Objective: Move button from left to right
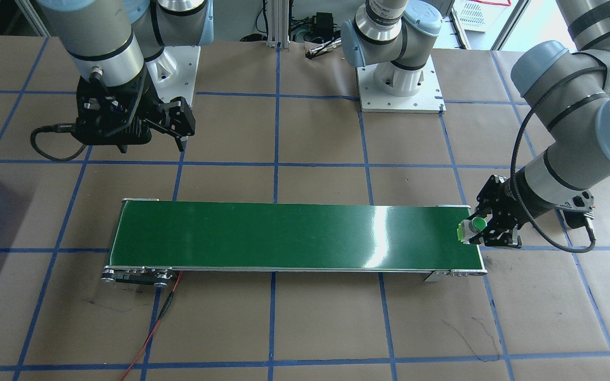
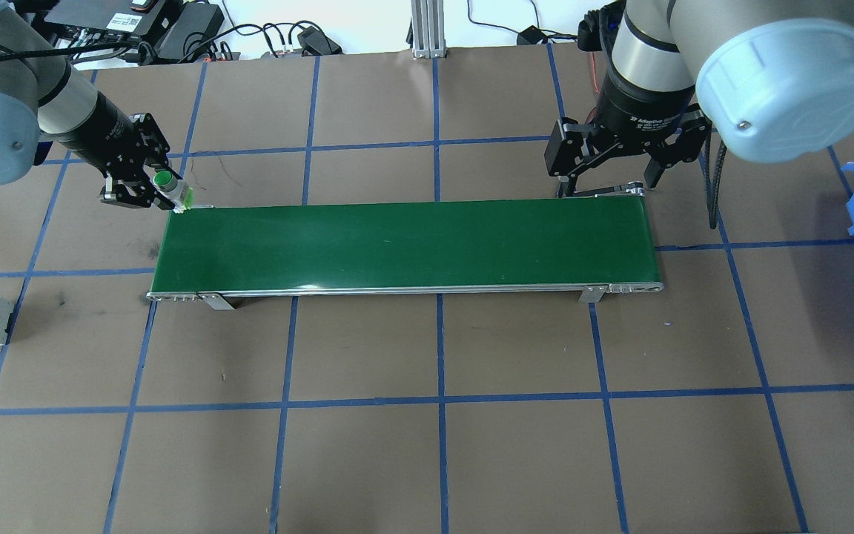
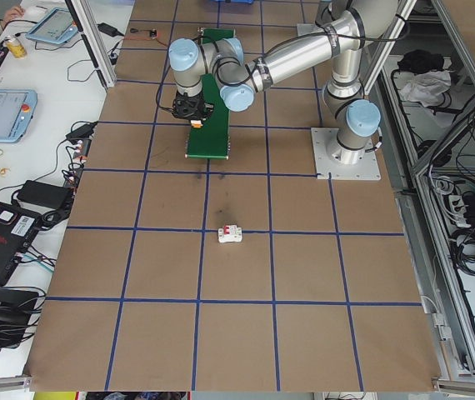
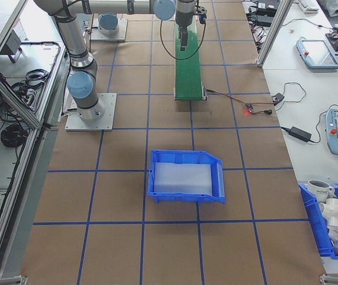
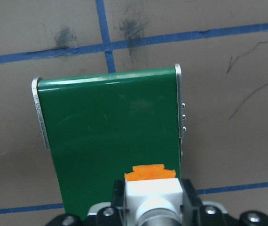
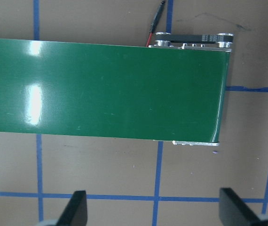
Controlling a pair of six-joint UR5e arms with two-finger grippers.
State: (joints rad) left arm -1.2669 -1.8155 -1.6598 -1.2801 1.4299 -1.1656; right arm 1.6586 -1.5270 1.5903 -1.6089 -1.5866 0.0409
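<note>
The left arm reaches low and outward, its wrist tilted down, and the left gripper (image 2: 151, 187) has its fingers (image 5: 188, 200) clamped on the button (image 2: 166, 181); the right arm hangs steeply from above with its wrist pointing down; the right gripper (image 2: 605, 185) hovers with its fingers (image 6: 75, 211) spread wide, holding nothing.

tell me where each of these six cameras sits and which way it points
Front-facing: across the table, facing the robot; both bases, left claw holding the button.
Overhead: behind the robot, looking down; both arms, open right claw.
Exterior left: table end, left arm near, circuit breaker in front.
Exterior right: opposite end, blue bin in front.
Left wrist: looks past the button at the belt's end.
Right wrist: looks down over the far end, fingertips showing.
All six share the green conveyor belt.
</note>
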